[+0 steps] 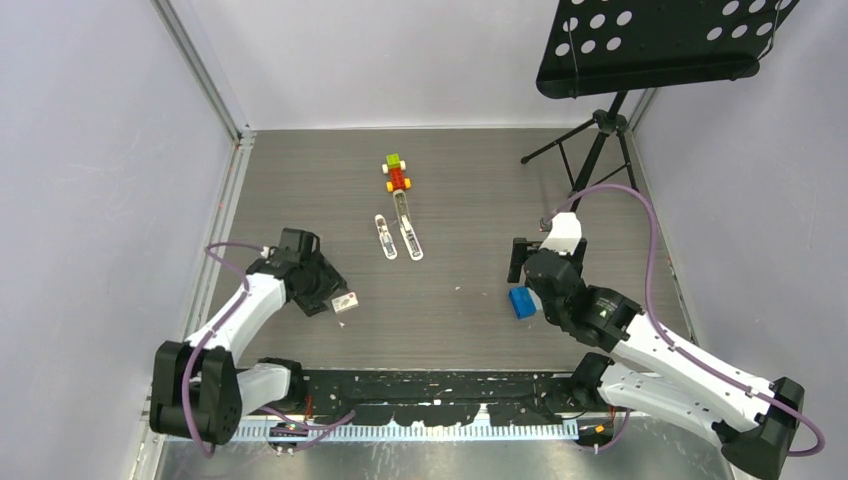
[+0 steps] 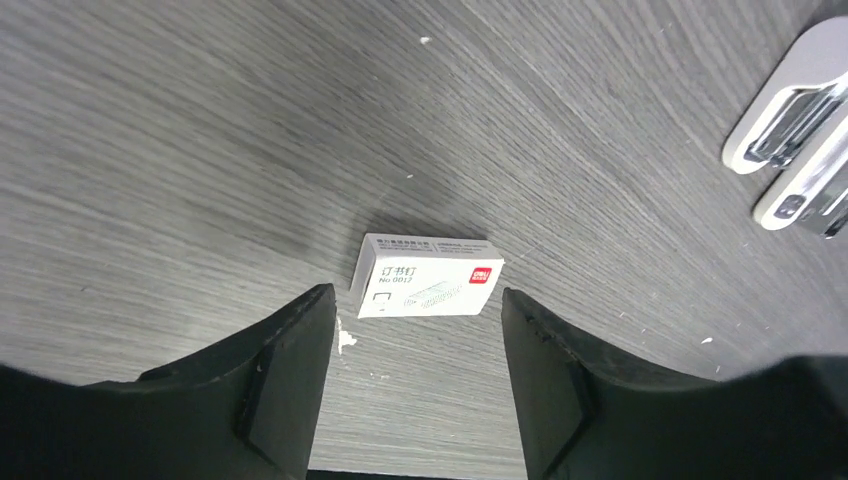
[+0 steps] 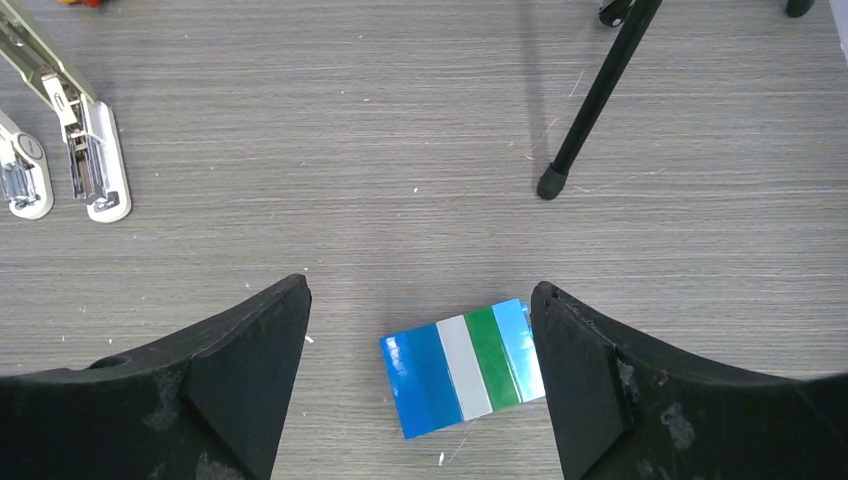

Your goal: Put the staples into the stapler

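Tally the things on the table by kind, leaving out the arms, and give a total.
Boxes: 2 (white staples carton, blue-green-white box)
Stapler: 1
Short white object: 1
Brick toy: 1
Music stand: 1
Total: 6

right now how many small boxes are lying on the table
2. The white staples carton lies flat on the left half of the table; the blue-green-white box lies on the right half. I see no others, though some could be hidden.
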Controlling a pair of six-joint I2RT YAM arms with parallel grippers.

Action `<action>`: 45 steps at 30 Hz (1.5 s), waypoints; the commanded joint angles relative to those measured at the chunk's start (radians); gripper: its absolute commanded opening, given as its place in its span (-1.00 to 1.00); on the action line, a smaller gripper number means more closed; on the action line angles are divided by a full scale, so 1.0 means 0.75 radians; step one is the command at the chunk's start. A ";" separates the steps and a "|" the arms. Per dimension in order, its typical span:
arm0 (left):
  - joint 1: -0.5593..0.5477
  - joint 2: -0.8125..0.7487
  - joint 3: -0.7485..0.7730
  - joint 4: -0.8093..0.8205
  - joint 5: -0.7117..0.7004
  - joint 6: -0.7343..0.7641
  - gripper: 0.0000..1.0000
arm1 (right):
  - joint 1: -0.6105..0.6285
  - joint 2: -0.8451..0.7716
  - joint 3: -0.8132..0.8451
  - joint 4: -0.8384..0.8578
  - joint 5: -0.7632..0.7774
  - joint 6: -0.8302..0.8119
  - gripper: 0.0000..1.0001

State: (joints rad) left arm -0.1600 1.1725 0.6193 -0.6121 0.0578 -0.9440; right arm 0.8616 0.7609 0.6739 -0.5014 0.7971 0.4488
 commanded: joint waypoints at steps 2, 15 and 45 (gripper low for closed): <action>-0.002 -0.166 -0.038 -0.023 -0.154 -0.022 0.44 | 0.001 0.031 0.014 0.068 -0.008 0.009 0.70; -0.004 -0.110 -0.157 0.213 -0.012 0.083 0.18 | 0.002 0.113 0.024 0.087 -0.041 -0.006 0.70; -0.494 -0.009 -0.293 0.775 0.018 -0.112 -0.55 | 0.003 0.435 -0.113 0.650 -0.706 0.226 0.65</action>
State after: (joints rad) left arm -0.4850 1.1507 0.4244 -0.1707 0.0940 -0.9714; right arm 0.8616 1.0431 0.6193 -0.2058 0.3904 0.5251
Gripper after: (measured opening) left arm 0.234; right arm 0.837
